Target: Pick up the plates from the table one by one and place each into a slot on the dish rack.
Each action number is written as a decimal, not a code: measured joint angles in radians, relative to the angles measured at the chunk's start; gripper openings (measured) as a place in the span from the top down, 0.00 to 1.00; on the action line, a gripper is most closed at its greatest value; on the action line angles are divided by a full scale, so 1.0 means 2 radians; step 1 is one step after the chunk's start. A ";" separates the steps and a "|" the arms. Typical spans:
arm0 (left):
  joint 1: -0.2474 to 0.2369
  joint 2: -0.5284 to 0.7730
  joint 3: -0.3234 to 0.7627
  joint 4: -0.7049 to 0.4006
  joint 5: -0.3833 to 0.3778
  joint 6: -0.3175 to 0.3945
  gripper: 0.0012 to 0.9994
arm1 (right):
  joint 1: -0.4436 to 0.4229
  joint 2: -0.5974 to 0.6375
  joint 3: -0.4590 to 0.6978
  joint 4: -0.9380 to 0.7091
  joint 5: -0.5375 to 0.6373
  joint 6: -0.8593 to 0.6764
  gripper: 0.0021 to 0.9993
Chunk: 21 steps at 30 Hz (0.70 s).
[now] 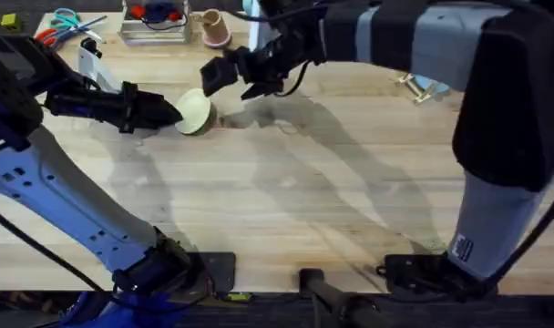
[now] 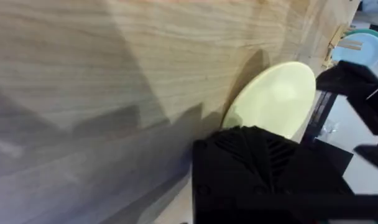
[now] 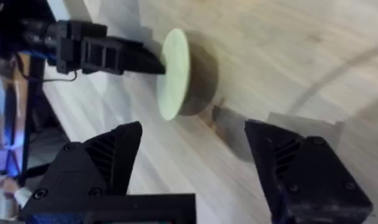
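Note:
A pale yellow-green plate stands nearly on edge on the table, left of centre at the back. My left gripper reaches in from the left and is shut on the plate's rim. The left wrist view has the plate's face just past my black finger. My right gripper hangs open just behind and to the right of the plate, touching nothing. From the right wrist the plate is seen at a slant, held by the left gripper, beyond my right gripper. The dish rack sits at the back right, partly hidden behind my right arm.
Light blue plates stand in the rack. A pink cup, a clear tray and scissors line the back edge. A white object lies behind my left arm. My right arm crosses high over the table's right half.

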State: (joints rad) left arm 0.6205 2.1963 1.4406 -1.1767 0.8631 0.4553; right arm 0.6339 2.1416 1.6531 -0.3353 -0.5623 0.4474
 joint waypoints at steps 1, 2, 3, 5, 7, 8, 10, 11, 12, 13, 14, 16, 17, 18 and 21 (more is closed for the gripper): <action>0.000 0.000 0.000 0.000 0.000 0.000 0.96 | 0.004 0.002 0.000 0.002 -0.002 0.005 0.01; 0.000 0.000 0.000 0.000 0.000 0.000 0.96 | 0.009 0.005 0.000 0.006 -0.003 0.010 0.01; 0.000 0.000 0.000 0.000 0.000 0.000 0.96 | 0.013 0.007 0.000 0.009 -0.004 0.014 0.01; 0.000 0.000 0.000 0.000 0.000 0.000 0.96 | 0.020 0.013 0.000 0.015 -0.004 0.021 0.01; 0.000 0.000 0.000 0.000 0.000 0.000 0.96 | 0.027 0.018 0.000 0.023 -0.005 0.024 0.01; 0.000 0.000 0.000 0.000 0.000 0.000 0.96 | 0.030 0.019 0.000 0.028 -0.005 0.026 0.01; 0.000 0.000 0.000 0.000 0.000 0.000 0.96 | 0.035 0.021 0.000 0.038 -0.006 0.031 0.01; 0.000 0.000 0.000 0.000 0.000 0.000 0.96 | 0.038 0.021 0.000 0.046 -0.006 0.035 0.01; 0.000 0.000 0.000 0.000 0.000 0.000 0.96 | 0.039 0.023 0.000 0.054 -0.006 0.040 0.01; 0.000 0.000 0.000 0.000 0.000 0.000 0.96 | 0.041 0.025 0.000 0.063 -0.006 0.046 0.01; 0.000 0.000 0.000 0.000 0.000 0.000 0.96 | 0.041 0.028 0.000 0.071 -0.007 0.053 0.01; 0.000 0.000 0.000 0.000 0.000 0.000 0.96 | 0.042 0.036 0.000 0.086 -0.007 0.067 0.01; 0.000 0.000 0.000 0.000 0.000 0.000 0.96 | 0.042 0.042 0.000 0.093 -0.007 0.074 0.01; 0.000 0.000 0.000 0.000 0.000 0.000 0.96 | 0.042 0.048 0.000 0.100 -0.007 0.081 0.01; 0.000 0.000 0.000 0.000 0.000 0.000 0.96 | 0.041 0.062 0.000 0.118 -0.008 0.104 0.01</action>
State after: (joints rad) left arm 0.6205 2.1963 1.4406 -1.1767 0.8631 0.4553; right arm 0.7167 2.2664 1.6535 -0.1003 -0.5780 0.6552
